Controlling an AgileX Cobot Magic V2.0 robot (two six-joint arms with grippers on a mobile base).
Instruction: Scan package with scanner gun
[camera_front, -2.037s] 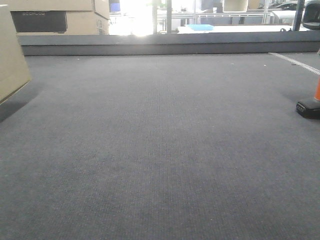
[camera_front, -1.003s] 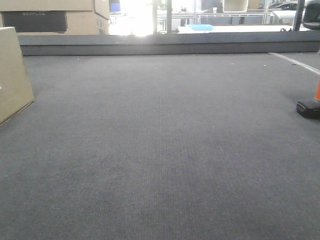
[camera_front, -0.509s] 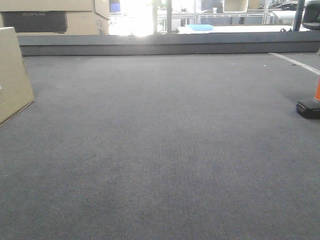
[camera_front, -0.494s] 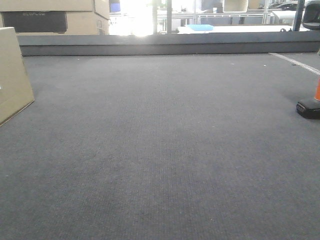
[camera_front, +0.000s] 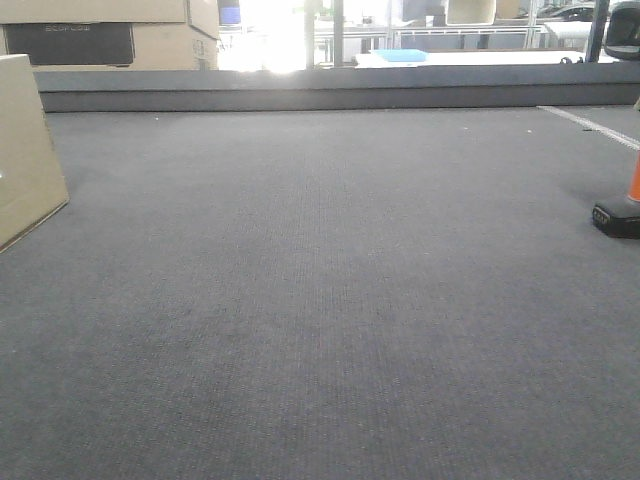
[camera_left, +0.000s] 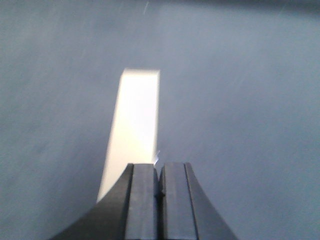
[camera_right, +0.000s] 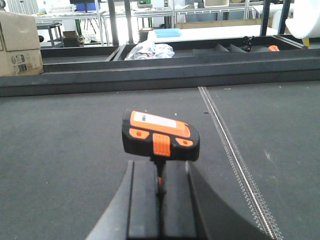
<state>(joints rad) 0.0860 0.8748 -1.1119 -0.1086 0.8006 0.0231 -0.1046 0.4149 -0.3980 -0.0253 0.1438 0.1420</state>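
The package (camera_front: 28, 150) stands at the left edge of the front view, and the left hand (camera_left: 158, 186) seems closed on nothing, though this view is blurred. The right hand (camera_right: 160, 186) grips the scanner gun (camera_right: 160, 136) by its handle, at the far right edge. Between them the grey surface (camera_front: 330, 300) gives wide room; the scanner must turn left toward the package.

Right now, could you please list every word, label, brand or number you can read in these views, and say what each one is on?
Dark panel on the stacked cardboard box: pale lettering, too blurred to read.
White label on the scanner gun: small dark print, too small to read.
Stickers on the cardboard box at far left of the right wrist view: unreadable.
Package: no legible text.
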